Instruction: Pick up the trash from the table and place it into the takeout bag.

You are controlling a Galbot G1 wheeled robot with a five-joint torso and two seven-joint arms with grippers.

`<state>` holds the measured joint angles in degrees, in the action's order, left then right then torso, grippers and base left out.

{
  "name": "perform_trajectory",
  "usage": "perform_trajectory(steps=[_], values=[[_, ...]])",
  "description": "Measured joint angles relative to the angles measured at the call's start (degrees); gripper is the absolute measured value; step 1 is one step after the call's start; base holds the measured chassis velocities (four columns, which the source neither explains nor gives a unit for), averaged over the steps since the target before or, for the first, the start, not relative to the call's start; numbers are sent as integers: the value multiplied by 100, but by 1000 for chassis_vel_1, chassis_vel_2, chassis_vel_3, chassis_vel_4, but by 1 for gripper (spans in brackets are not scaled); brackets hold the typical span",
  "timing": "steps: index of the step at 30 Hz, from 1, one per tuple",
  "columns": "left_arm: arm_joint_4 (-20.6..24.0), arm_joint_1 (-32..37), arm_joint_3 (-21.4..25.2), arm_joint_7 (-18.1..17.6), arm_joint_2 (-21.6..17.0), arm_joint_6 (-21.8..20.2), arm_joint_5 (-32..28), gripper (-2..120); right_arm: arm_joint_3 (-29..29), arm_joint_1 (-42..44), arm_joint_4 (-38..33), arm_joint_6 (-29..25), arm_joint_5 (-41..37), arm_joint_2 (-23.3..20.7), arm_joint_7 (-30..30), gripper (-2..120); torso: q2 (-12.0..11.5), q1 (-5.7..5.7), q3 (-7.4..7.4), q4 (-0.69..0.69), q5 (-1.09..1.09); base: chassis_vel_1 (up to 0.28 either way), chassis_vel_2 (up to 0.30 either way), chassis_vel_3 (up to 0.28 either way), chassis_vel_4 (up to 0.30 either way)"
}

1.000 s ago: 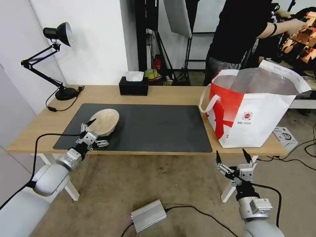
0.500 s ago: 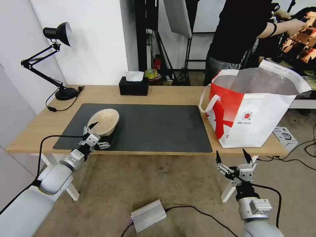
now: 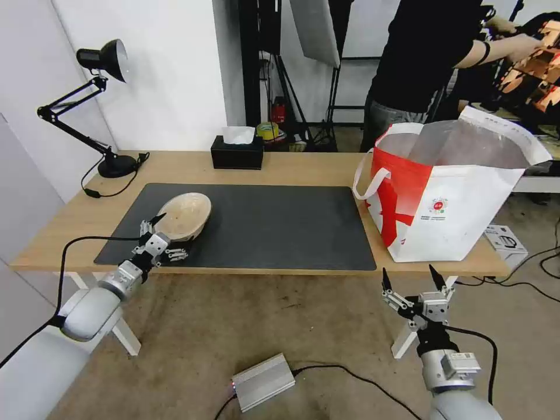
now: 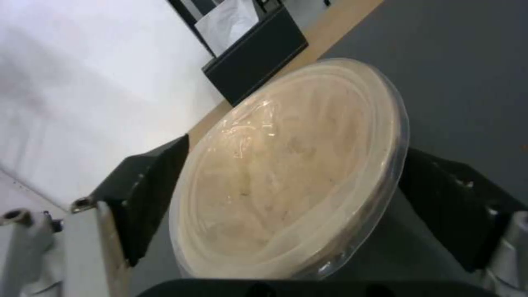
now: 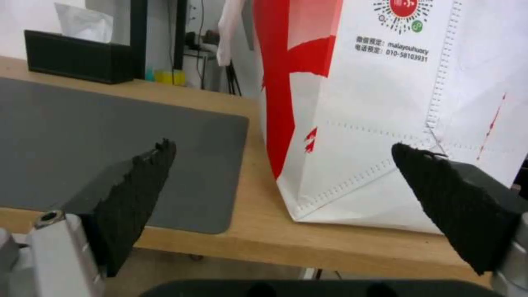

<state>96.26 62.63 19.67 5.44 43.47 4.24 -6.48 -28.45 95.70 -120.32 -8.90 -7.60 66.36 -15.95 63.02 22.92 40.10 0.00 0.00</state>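
The one piece of trash on the table (image 3: 303, 166) is a beige shallow pulp bowl (image 3: 185, 214) under a clear lid. It lies tilted on the left part of the dark grey mat (image 3: 280, 221). My left gripper (image 3: 166, 236) is open at the bowl's near left edge. In the left wrist view the bowl (image 4: 291, 173) sits between the two black fingers (image 4: 148, 194), close to both; I cannot tell if they touch. The takeout bag (image 3: 461, 204) stands open at the table's right end. My right gripper (image 3: 408, 273) is open in front of the table's front edge, a little above table height, facing the bag (image 5: 385, 103).
A black tissue box (image 3: 237, 154) stands at the back middle and a black desk lamp (image 3: 116, 166) at the back left. A person stands behind the bag. A silver box (image 3: 263, 382) with cables lies on the floor.
My left gripper pushed a little toward the bowl, then drew back to the left. The bowl, the bag and the right arm have not moved.
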Motion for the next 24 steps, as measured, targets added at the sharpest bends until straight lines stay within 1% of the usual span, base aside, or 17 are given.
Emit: perform_trajectory(steps=[1, 2, 5, 6, 8, 9, 10, 11, 13, 14, 18, 19, 22, 23, 24], values=[[1, 2, 1, 0, 0, 2, 0, 86, 0, 0, 1, 0, 1, 2, 0, 100, 0, 0, 0, 0, 0, 0, 0, 0, 0], [1, 2, 1, 0, 0, 2, 0, 86, 0, 0, 1, 0, 1, 2, 0, 100, 0, 0, 0, 0, 0, 0, 0, 0, 0], [-6, -1, -2, 0, 0, 9, -3, 72, 5, -1, 6, 0, 9, 18, -1, 100, 0, 0, 0, 0, 0, 0, 0, 0, 0], [-6, -1, -2, 0, 0, 9, -3, 72, 5, -1, 6, 0, 9, 18, -1, 100, 0, 0, 0, 0, 0, 0, 0, 0, 0], [-21, -17, -23, 2, 11, 12, -7, 61, 11, -2, 14, -2, 14, 27, -1, 100, 0, 0, 0, 0, 0, 0, 0, 0, 0], [-21, -17, -23, 2, 11, 12, -7, 61, 11, -2, 14, -2, 14, 27, -1, 100, 0, 0, 0, 0, 0, 0, 0, 0, 0], [-27, -23, -30, 3, 16, 13, -7, 58, 13, -1, 15, -2, 15, 28, -1, 100, 0, 0, 0, 0, 0, 0, 0, 0, 0], [-40, -34, -44, 4, 27, 15, -8, 51, 17, -2, 18, -3, 17, 31, -1, 100, 0, 0, 0, 0, 0, 0, 0, 0, 0], [-58, -46, -65, 10, 41, 20, -9, 42, 19, -5, 23, -5, 19, 32, -2, 100, 0, 0, 0, 0, 0, 0, 0, 0, 0], [-58, -46, -65, 10, 41, 20, -9, 42, 19, -5, 23, -5, 19, 32, -2, 100, 0, 0, 0, 0, 0, 0, 0, 0, 0], [-90, -68, -98, 42, 58, 31, -14, 26, 20, -15, 36, -6, 20, 32, -3, 100, 0, -1, 0, 0, 0, 0, 0, 0, 0], [-90, -68, -98, 42, 58, 31, -14, 26, 20, -15, 36, -6, 20, 32, -3, 100, 0, -1, 0, 0, 0, 0, 0, 0, 0], [-151, -95, -131, 78, 83, 40, -24, 10, 19, -23, 50, -8, 23, 33, -6, 100, 0, -1, 0, 0, 0, 0, 0, 0, 0], [-151, -95, -131, 78, 83, 40, -24, 10, 19, -23, 50, -8, 23, 33, -6, 100, 0, -1, 0, 0, 0, 0, 0, 0, 0], [-165, -100, -138, 87, 93, 47, -30, 5, 19, -27, 57, -9, 23, 33, -7, 100, 0, -1, 0, 0, 0, 0, 0, 0, 0]])
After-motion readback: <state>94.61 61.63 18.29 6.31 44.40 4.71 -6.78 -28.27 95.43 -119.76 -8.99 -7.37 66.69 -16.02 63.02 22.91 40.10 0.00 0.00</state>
